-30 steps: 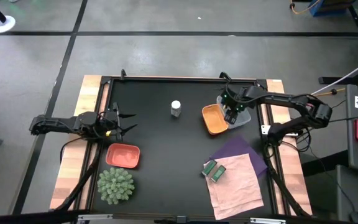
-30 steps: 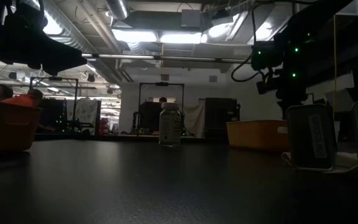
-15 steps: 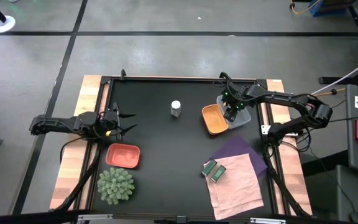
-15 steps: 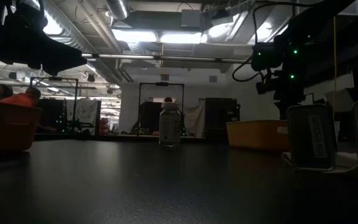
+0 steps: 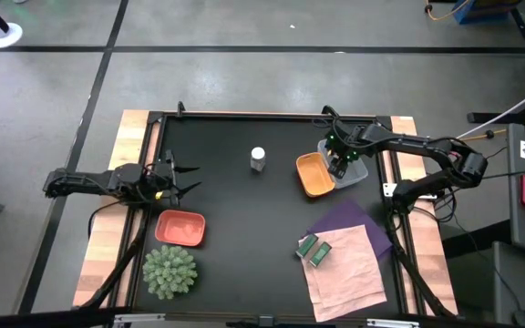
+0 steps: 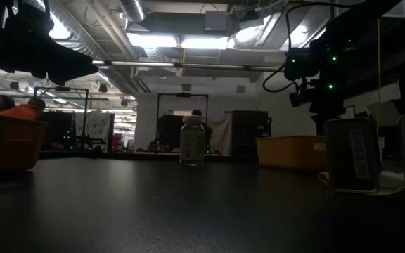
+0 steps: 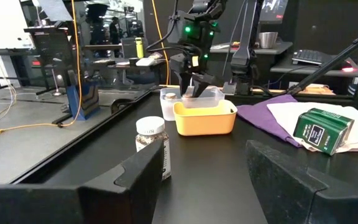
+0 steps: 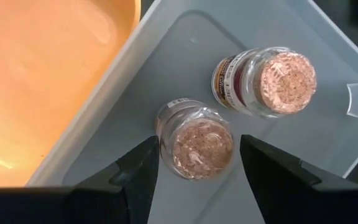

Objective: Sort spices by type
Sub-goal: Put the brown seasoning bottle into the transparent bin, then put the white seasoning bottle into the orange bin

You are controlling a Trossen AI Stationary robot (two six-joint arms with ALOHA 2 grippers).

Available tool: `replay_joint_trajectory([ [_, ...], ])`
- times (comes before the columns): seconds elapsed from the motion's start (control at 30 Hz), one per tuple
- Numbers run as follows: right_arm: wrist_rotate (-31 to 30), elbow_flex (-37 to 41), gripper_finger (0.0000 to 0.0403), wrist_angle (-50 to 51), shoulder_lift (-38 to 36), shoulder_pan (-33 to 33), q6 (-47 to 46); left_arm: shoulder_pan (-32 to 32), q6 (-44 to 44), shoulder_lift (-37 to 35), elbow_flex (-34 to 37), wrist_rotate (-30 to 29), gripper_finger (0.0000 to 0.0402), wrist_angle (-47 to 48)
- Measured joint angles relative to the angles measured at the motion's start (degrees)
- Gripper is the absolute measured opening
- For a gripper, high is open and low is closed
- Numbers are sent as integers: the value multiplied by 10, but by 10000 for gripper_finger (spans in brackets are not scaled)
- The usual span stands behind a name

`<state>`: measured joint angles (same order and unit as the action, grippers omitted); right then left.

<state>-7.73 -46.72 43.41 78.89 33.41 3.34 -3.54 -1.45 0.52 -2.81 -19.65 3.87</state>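
Observation:
Two cork-topped, pinkish jars stand in the clear tray: one between my right gripper's open fingers, the other beside it. I cannot tell whether those fingers touch the jar. In the high view this gripper hangs over the clear tray. The white-capped jar stands alone on the table's far middle. Two green packets lie on a pinkish cloth. My left gripper waits open at the left edge, facing the white-capped jar.
An orange tray sits against the clear tray's left side. A salmon-red tray and a green spiky plant ball are near the left front. A purple cloth lies under the pinkish cloth. The black table's middle is bare.

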Motion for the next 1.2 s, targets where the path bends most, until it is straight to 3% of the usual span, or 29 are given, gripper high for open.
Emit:
replay_joint_trajectory([
  [0.17, -2, -4, 225, 14, 0, 0, 0, 0, 0, 0, 0, 0, 217, 0],
  [0.7, 2, -111, 225, 194, 0, 0, 0, 0, 2, 0, 0, 0, 217, 0],
  [1.0, 129, -154, 225, 195, -3, -1, 17, 0, 4, 0, 1, 0, 217, -9],
  [1.2, 137, -156, 225, 156, -3, -1, 29, 0, 32, 2, 3, -22, 217, -102],
])
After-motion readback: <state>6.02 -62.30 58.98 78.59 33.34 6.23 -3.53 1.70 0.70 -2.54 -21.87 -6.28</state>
